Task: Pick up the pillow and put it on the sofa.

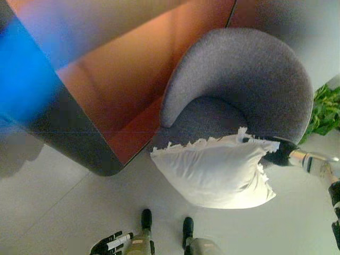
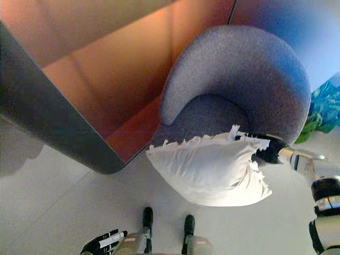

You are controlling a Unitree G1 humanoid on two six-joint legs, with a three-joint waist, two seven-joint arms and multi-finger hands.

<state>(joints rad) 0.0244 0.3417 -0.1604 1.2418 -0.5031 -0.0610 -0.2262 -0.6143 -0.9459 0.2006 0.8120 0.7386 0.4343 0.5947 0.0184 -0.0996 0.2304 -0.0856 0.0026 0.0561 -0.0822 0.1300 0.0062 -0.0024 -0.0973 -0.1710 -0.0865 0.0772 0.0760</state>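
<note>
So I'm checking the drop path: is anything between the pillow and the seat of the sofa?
Nothing visible. The right hand holds the pillow at the front edge of the grey sofa, whose visible seat is bare.

A living room or lounge as I look down, round grey upholstered armchair (image 1: 249,79) ahead, green houseplant (image 1: 325,109) at far right, orange-brown cabinet (image 1: 122,79) on my left, pale smooth floor (image 1: 48,202) beneath
</note>
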